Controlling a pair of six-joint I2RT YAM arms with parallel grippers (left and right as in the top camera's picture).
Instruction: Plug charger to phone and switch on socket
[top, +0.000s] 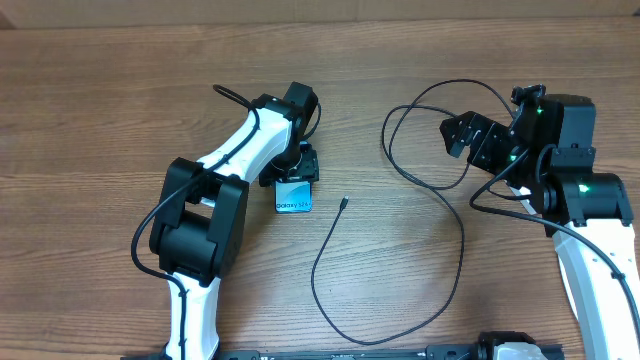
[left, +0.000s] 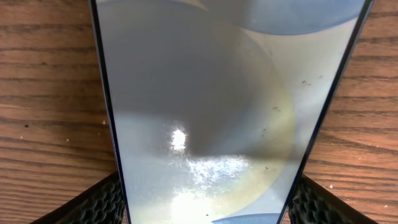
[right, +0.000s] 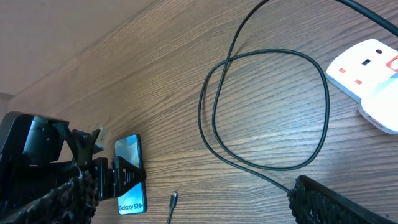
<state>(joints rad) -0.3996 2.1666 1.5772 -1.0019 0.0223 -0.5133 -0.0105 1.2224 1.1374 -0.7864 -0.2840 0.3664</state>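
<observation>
The phone (top: 293, 198) lies flat on the wooden table, its "Galaxy S24" strip toward the front. My left gripper (top: 296, 172) is shut on the phone, with a pad against each long edge; the screen (left: 217, 112) fills the left wrist view. The charger is a long black cable (top: 315, 275) looped across the table. Its metal-tipped plug (top: 345, 203) lies free just right of the phone, and it also shows in the right wrist view (right: 173, 200). My right gripper (top: 464, 134) is open and empty above the cable's far loop (right: 273, 51). The white socket (right: 364, 65) shows only in the right wrist view, at top right.
The right arm's body (top: 585, 195) covers the socket in the overhead view. The left arm (top: 200, 215) stretches from the front edge to the phone. The cable's big loop (top: 462, 240) takes up the table's middle right.
</observation>
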